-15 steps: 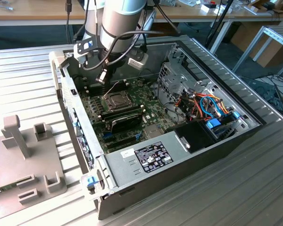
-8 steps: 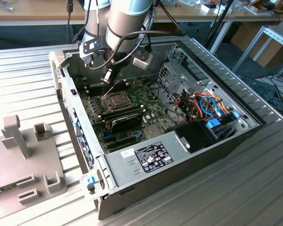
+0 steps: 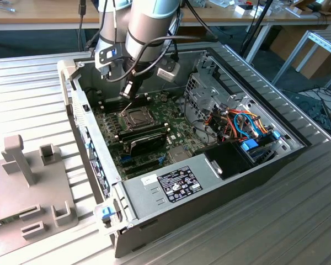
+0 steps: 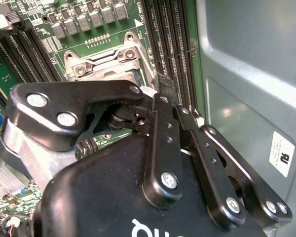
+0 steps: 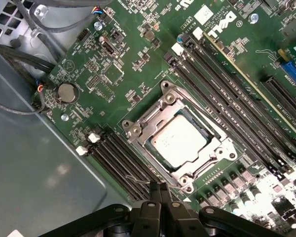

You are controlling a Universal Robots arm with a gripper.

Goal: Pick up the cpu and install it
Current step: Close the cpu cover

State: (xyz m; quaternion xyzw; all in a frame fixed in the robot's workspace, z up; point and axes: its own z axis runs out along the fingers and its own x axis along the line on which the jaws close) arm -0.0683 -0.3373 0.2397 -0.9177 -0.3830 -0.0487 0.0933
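Hovering black claw (image 5: 160,187) clenched empty

Its 2 fingertips (image 5: 154,191) are pressed together, gripping nothing, over the long black memory slots (image 5: 118,158). Beside them, the small flat square silver-grey cpu (image 5: 180,140) lies within the hinged metal socket frame (image 5: 163,106) on the green motherboard (image 5: 123,49), inside the open grey computer case (image 3: 226,201).

The gripper (image 4: 164,83) linkage is hiding the nearer half of the socket frame (image 4: 106,61) in the second wrist view, and with it the cpu (image 5: 180,140), which is lying just ahead of the gripper in the first wrist view. The gripper body is running past the picture's edge in both wrist views.
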